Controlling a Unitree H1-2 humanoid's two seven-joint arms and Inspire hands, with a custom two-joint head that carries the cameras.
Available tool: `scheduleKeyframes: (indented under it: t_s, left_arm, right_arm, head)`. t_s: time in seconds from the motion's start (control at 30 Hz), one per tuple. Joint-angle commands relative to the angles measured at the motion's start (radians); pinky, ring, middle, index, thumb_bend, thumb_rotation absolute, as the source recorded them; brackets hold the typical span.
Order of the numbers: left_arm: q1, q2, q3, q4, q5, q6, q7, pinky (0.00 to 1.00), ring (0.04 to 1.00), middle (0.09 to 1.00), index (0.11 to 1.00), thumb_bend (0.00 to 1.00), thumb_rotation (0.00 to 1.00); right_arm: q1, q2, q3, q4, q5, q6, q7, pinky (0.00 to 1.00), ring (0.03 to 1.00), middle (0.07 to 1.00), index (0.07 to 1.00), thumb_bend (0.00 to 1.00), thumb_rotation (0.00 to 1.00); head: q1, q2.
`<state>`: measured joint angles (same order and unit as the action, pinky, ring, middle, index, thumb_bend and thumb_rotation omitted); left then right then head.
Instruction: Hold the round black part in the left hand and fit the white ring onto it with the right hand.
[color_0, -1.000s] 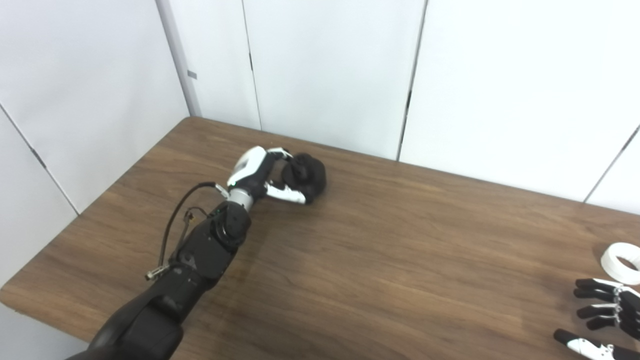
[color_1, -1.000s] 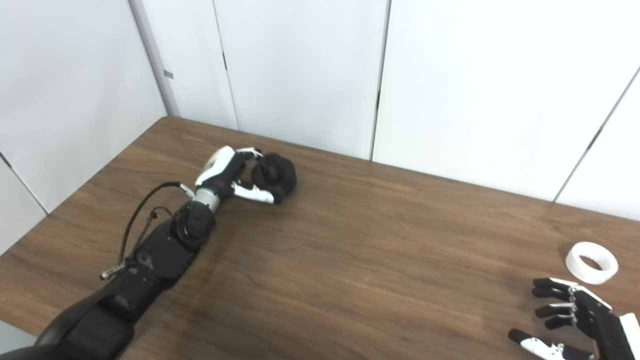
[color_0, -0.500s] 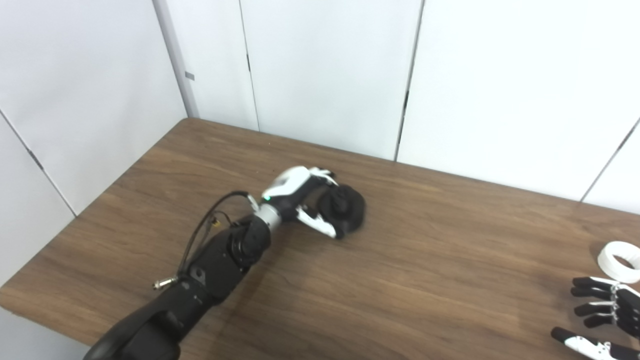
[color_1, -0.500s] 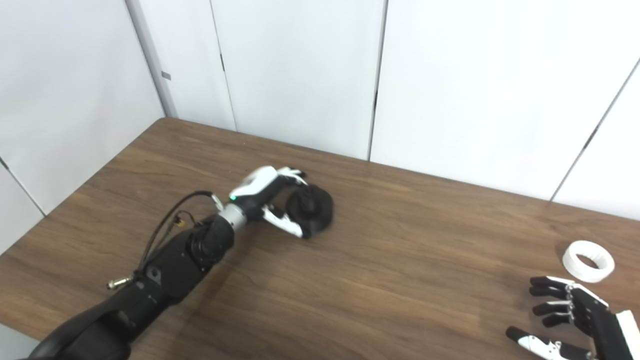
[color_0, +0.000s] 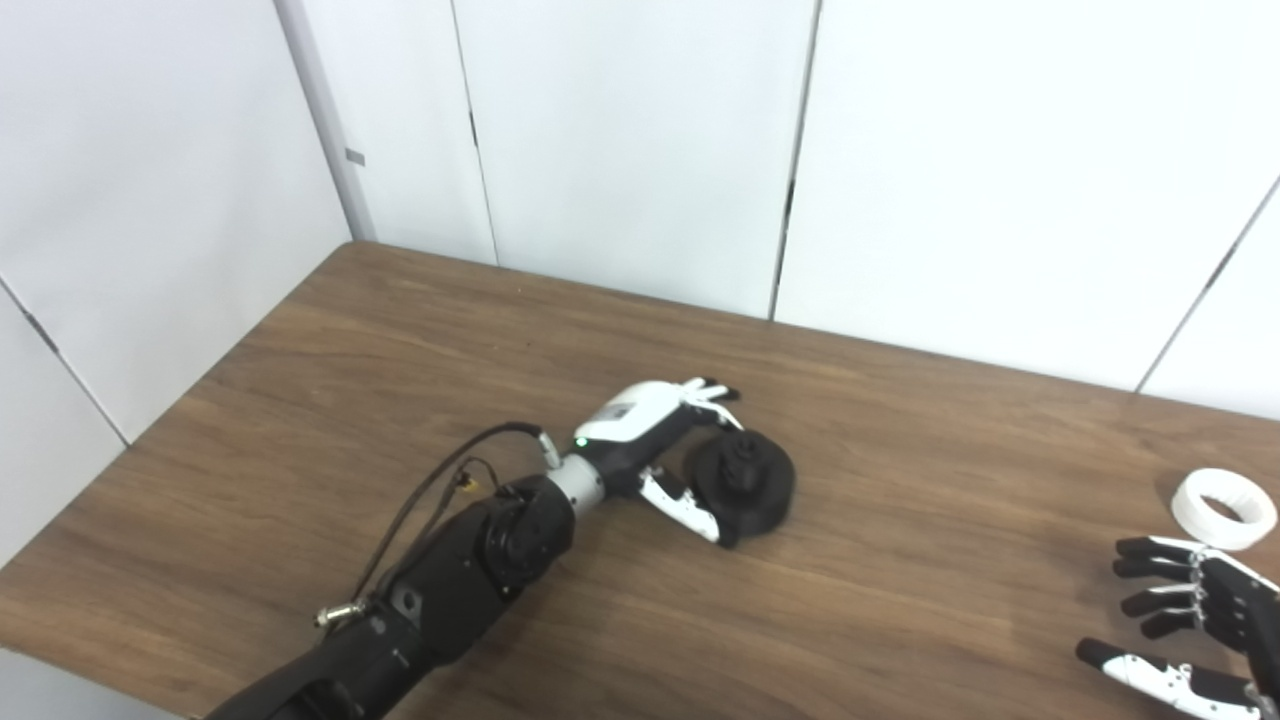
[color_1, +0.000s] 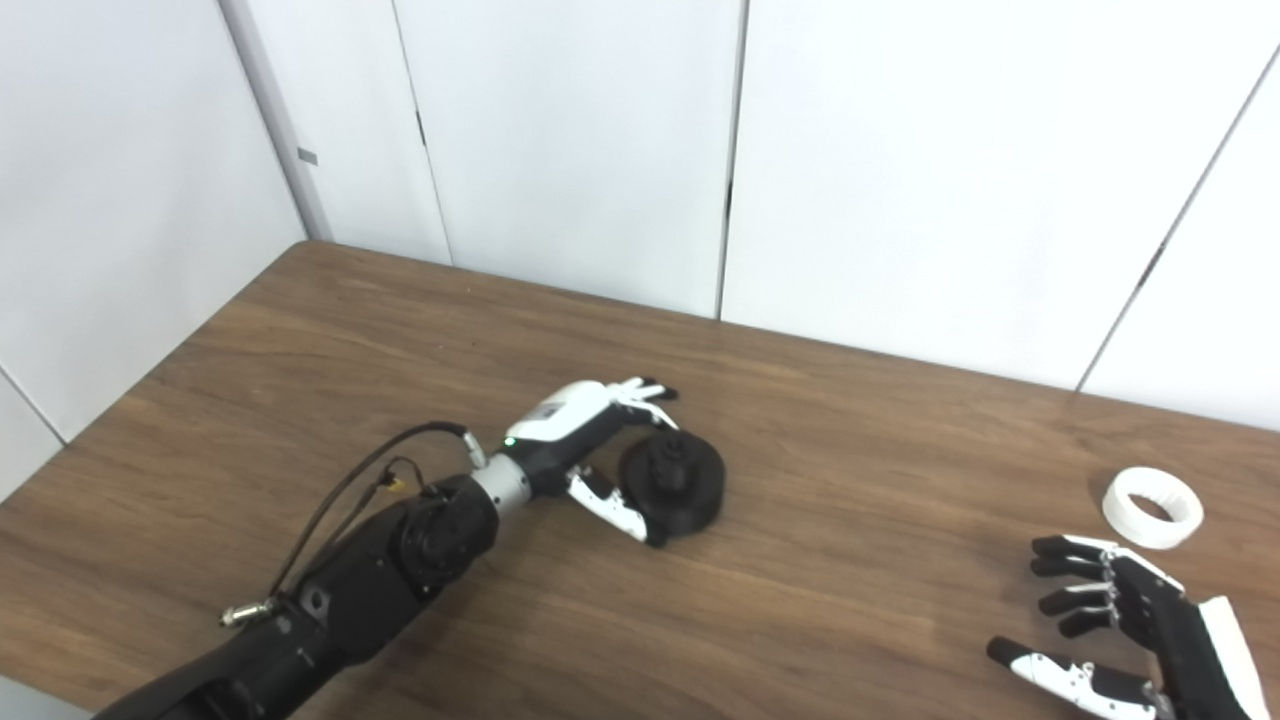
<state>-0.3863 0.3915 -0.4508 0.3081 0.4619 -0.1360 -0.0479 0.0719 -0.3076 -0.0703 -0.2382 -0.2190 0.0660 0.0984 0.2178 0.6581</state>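
White wall panels (color_0: 640, 150) are seen behind a brown wooden table (color_0: 900, 620), whose far edge runs along them. Near the middle of the table, the round black part (color_0: 745, 487) is gripped by the left hand (color_0: 655, 450): the thumb is pressed against its near side and one finger is set against its far side, so the hand is clamped on the part. The part's face, with a small raised hub at its centre, is turned mostly upward. Whether the part's lower edge is resting on the wood or is held just above it cannot be told. A black cable (color_0: 430, 500) is looped along the left forearm.

At the right end of the table, the white ring (color_1: 1153, 507) is seen lying flat on the wood, with its opening facing up. The right hand (color_1: 1130, 625) is held just beside it, on the near side, without touching it. Its fingers are spread apart and slightly curled, the thumb is extended, and nothing is held in it. The 2 hands are well apart.
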Motion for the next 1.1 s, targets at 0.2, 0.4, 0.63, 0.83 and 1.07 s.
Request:
scheduleKeyframes:
  t_s: [0.2, 0.4, 0.63, 0.83, 1.07]
  left_arm:
    - [0.049, -0.033, -0.128, -0.068, 0.096, -0.022, -0.112, 0.99, 1.0, 0.949, 0.491, 0.52, 0.08]
    - [0.068, -0.054, -0.199, -0.111, 0.112, -0.062, -0.15, 0.99, 1.0, 0.947, 0.49, 0.52, 0.08]
    - [0.086, -0.066, -0.244, -0.13, 0.107, -0.057, -0.195, 1.0, 1.0, 0.955, 0.489, 0.52, 0.08]
    - [0.095, -0.066, -0.234, -0.128, 0.114, -0.079, -0.182, 1.0, 1.0, 0.961, 0.489, 0.52, 0.08]
    - [0.096, -0.033, -0.213, -0.157, 0.093, -0.074, -0.214, 1.0, 1.0, 0.961, 0.489, 0.52, 0.08]
  right_arm:
    - [-0.036, -0.004, -0.011, -0.028, 0.007, -0.047, -0.018, 0.46, 0.541, 0.659, 0.664, 0.68, 0.02]
    - [-0.038, -0.001, -0.008, -0.028, -0.002, -0.042, -0.021, 0.45, 0.535, 0.653, 0.664, 0.68, 0.01]
    - [-0.038, -0.001, -0.01, -0.036, -0.005, -0.035, -0.017, 0.45, 0.533, 0.652, 0.664, 0.68, 0.02]
    - [-0.039, 0.002, -0.013, -0.061, -0.013, -0.005, -0.012, 0.46, 0.54, 0.648, 0.668, 0.67, 0.04]
    - [-0.059, 0.021, 0.0, -0.068, -0.014, -0.018, -0.016, 0.45, 0.536, 0.662, 0.662, 0.68, 0.03]
  head:
    - [0.005, 0.004]
    - [0.006, 0.005]
    - [0.002, 0.014]
    - [-0.037, 0.036]
    - [-0.177, 0.079]
